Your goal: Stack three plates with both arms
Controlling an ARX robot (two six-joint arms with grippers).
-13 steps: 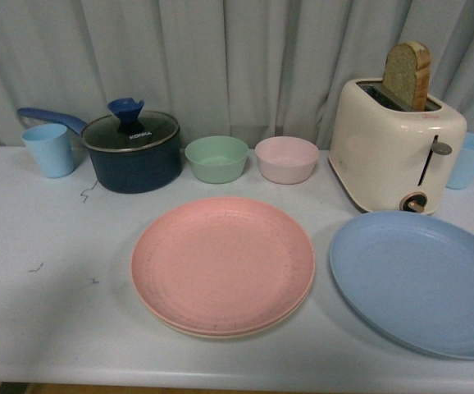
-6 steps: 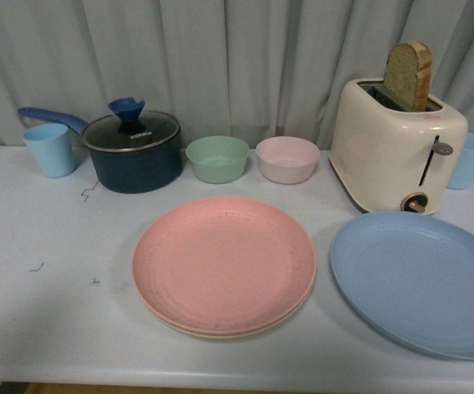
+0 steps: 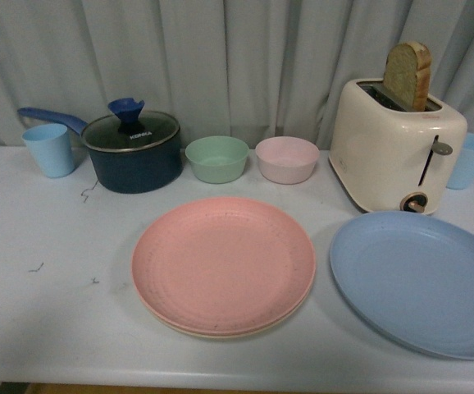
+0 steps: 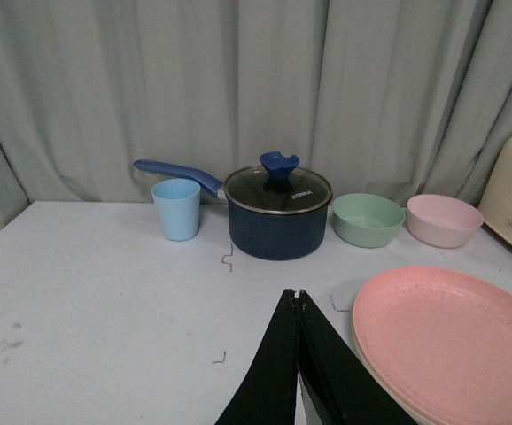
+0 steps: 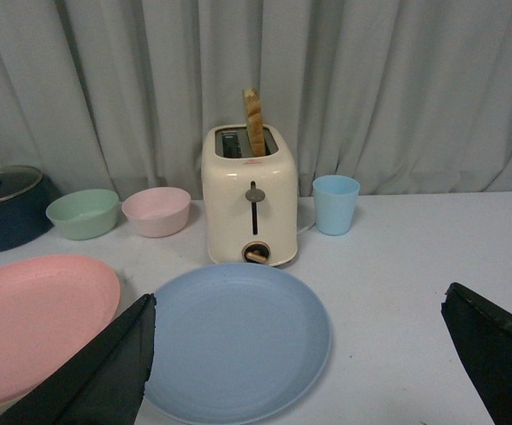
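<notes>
The left gripper (image 4: 296,294) has its two slim black fingers pressed tip to tip with nothing caught between them. It is poised over the white table (image 4: 105,336), near the rim of the pink plate (image 4: 451,345) but not touching it. The right gripper (image 5: 300,292) is spread wide, its dark fingers far apart and empty. The light blue plate (image 5: 234,341) shows in the gap between them, untouched.

All three plates are round, shallow and matte, with faint ridged rings near the rim. The pink one lies flat on the cream-beige plate (image 3: 212,333), which shows only as a thin pale crescent along the near edge. The light blue one lies alone on the table to the right of that pair, clear of it, just in front of the toaster (image 3: 389,148). The toaster is a rounded, glossy cream box with a slice of brown bread (image 3: 407,75) standing up in its slot.

Along the back stands a dark blue saucepan (image 3: 132,160) with a glass lid and a blue knob. Beside it are a small green bowl (image 3: 216,158) and a small pink bowl (image 3: 286,159), both smooth. A pale blue cup (image 3: 48,149) stands at the left end and another (image 3: 470,160) at the right end. Grey pleated curtain (image 3: 237,57) hangs behind.
</notes>
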